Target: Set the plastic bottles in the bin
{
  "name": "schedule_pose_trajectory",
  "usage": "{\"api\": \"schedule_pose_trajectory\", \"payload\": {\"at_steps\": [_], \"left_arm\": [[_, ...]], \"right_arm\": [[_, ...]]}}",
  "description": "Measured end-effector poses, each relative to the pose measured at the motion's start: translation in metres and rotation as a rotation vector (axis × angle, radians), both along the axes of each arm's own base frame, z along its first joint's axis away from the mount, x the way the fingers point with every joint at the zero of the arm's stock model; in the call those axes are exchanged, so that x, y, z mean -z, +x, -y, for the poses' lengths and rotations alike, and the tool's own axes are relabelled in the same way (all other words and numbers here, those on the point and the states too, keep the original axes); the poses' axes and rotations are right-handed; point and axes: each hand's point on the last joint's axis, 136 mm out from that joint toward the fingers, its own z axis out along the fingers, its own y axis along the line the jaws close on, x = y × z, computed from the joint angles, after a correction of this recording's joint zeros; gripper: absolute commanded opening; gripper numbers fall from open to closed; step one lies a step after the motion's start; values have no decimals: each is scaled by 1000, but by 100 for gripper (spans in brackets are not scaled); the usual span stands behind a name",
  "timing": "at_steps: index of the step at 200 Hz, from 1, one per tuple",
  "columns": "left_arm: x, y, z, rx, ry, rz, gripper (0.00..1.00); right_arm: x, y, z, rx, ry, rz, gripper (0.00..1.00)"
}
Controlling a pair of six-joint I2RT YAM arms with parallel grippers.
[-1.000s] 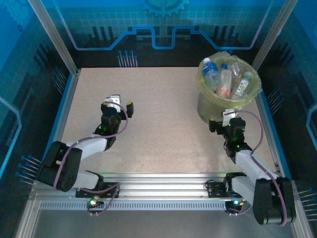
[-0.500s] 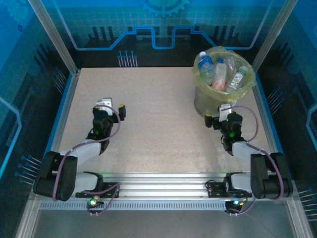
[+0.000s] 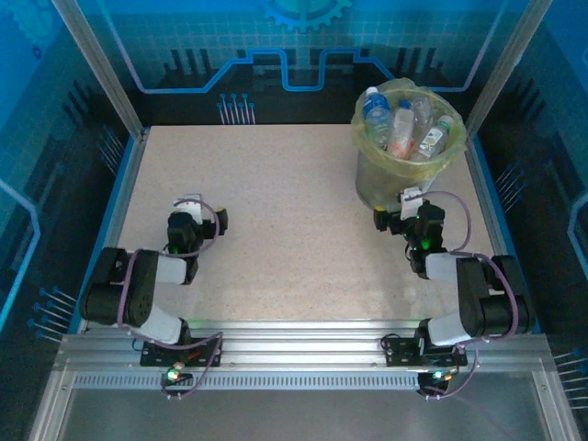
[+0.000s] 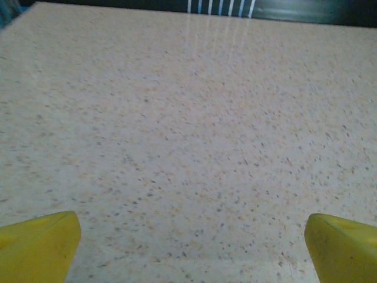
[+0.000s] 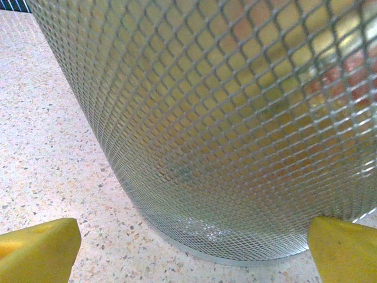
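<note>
Plastic bottles (image 3: pixel 401 129): four can be made out, all lying inside the bin.
Bin (image 3: pixel 378 184): one, mesh-walled, with a yellow-green bag (image 3: pixel 366 138) folded over its rim, at the far right corner of the counter (image 3: pixel 294 202).
Right jaws: spread wide and empty, just before the bin's base, facing its mesh wall.
Left jaws: spread wide and empty, low over the speckled counter, well apart from the bin.

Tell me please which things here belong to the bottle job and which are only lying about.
Of the job: plastic bottles, inside the bin; bin, mesh wall, yellow-green liner; left gripper and right gripper, both open, empty.
Not of the job: table; blue back panel; aluminium rails at the near edge.
</note>
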Motion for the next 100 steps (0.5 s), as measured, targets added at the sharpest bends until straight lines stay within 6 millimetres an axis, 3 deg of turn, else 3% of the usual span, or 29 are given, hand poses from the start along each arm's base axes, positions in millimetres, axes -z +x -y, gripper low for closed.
{"api": "schedule_pose_trajectory", "payload": {"at_steps": [100], "left_arm": [[-14,13,4,21,-8,36,99]], "right_arm": [[7,3,1,11,-1,-30,100]]}}
